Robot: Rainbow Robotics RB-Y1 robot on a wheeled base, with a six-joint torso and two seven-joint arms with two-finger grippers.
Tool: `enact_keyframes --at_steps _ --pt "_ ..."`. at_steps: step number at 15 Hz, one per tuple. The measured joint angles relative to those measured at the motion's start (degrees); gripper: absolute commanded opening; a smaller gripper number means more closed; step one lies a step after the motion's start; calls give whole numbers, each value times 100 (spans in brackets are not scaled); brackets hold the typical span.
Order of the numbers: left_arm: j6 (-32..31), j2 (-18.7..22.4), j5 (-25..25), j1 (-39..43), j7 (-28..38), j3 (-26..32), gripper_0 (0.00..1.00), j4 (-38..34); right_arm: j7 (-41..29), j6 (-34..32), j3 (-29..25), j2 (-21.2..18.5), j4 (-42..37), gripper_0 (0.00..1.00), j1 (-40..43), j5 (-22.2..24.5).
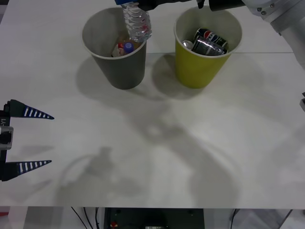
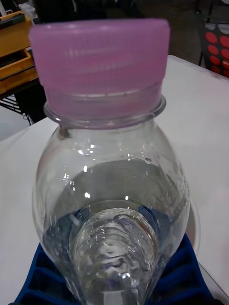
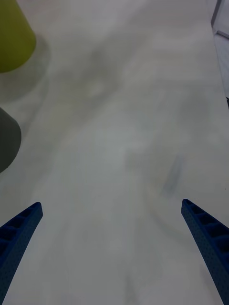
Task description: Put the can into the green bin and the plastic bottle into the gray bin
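**Bottle hanging over gray bin — drop could miss**

White table (image 1: 157, 157), both bins near its far edge. Right gripper (image 1: 138, 5) pinches the plastic bottle (image 1: 137, 23), blue fingers (image 2: 183, 279) pressed on its body, cap end up, hanging over the gray bin (image 1: 116, 67). Bottle sits toward the rim nearest the green bin (image 1: 200, 67), so a release may clip the rim, bounce out or tip the bin. Cans (image 1: 209, 42) already in green. Left gripper (image 1: 28, 139) spread wide, idle at the table's left edge.

Two bins: gray bin (image 1: 116, 57), green bin (image 1: 200, 67). Plastic bottles. Three cans (image 1: 209, 42).
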Motion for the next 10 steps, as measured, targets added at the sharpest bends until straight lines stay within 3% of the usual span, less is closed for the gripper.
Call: enact_keyframes --at_steps 5,10 --pt "0 0 0 0 0 0 100 0 351 1065 468 800 1266 0 -609 70" --pt "0 0 0 0 0 0 100 0 430 1240 620 996 1435 3 -706 114"
